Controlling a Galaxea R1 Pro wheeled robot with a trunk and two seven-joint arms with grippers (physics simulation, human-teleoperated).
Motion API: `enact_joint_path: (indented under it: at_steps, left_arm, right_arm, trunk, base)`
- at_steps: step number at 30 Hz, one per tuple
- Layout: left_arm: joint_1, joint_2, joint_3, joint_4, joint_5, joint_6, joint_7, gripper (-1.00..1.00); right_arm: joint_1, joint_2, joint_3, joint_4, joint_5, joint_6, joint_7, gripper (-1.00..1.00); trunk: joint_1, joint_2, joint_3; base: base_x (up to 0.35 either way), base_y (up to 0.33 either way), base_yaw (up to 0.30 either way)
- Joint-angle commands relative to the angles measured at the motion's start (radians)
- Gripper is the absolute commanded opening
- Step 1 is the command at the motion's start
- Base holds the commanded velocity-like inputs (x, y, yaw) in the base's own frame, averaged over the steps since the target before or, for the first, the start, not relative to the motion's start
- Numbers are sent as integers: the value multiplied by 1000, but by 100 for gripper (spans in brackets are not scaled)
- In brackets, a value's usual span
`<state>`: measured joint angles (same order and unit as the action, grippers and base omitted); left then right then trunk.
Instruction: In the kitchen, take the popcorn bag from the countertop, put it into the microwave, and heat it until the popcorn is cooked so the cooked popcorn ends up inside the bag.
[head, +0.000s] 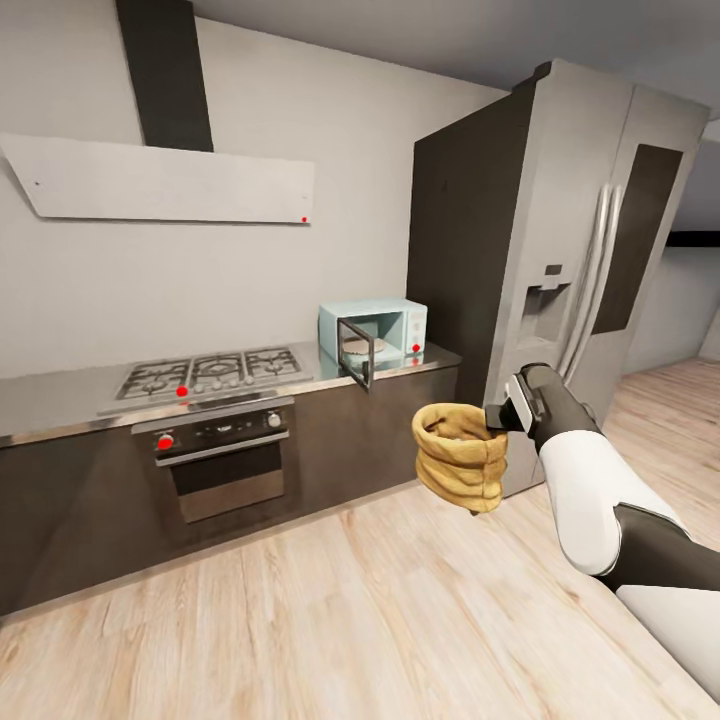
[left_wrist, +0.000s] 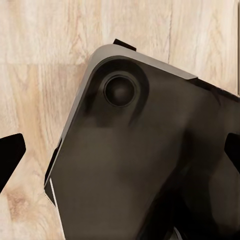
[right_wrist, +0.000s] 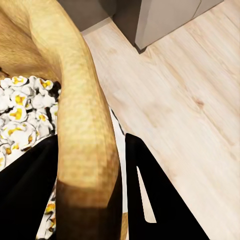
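The tan-brown popcorn bag (head: 460, 455) hangs in the air over the wooden floor, in front of the cabinets. My right gripper (head: 497, 418) is shut on its rolled rim. In the right wrist view the bag's rim (right_wrist: 85, 115) sits pinched between the black fingers (right_wrist: 155, 195), and white and yellow popcorn (right_wrist: 20, 115) fills the inside. The mint-blue microwave (head: 390, 325) stands at the right end of the grey countertop (head: 60, 395), its dark door (head: 357, 350) swung open. My left gripper (left_wrist: 120, 157) is open, with nothing between its fingers.
A gas hob (head: 210, 372) and a built-in oven (head: 225, 455) sit left of the microwave. A tall steel fridge (head: 580, 250) stands right of the counter. Wooden floor (head: 300, 600) lies between me and the cabinets. The robot's dark base (left_wrist: 140, 165) is below the left gripper.
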<state>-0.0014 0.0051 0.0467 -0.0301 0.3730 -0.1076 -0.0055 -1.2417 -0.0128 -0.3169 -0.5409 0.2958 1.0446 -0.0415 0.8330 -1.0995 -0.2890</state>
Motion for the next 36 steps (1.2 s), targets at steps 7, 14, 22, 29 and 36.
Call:
enact_joint_path:
  at_steps: [7, 14, 22, 29, 36]
  left_arm:
    - [0, 0, 4, -1, 1, 0, -1, 100]
    - [0, 1, 4, -1, 1, 3, -1, 100]
    - [0, 1, 4, -1, 3, 5, -1, 100]
    - [0, 1, 4, -1, 2, 4, -1, 100]
    - [0, 1, 5, -1, 2, 4, -1, 100]
  right_arm:
    - [-1, 0, -2, 0, -7, 3, -5, -100]
    - [-1, 0, -2, 0, -3, 3, -7, -100]
    - [-1, 1, -2, -1, 0, 3, -12, -100]
    - [-1, 1, -2, -1, 0, 3, -12, -100]
    - [-1, 2, -2, -1, 0, 3, -12, -100]
  trunk:
    - [0, -1, -1]
    - [0, -1, -1]
    - [0, -1, -1]
    - [0, -1, -1]
    - [0, -1, -1]
  base:
    - [252, -150, 0]
    - [273, -156, 0]
    - [299, -90, 0]
    - [318, -2, 0]
    - [321, 0, 0]
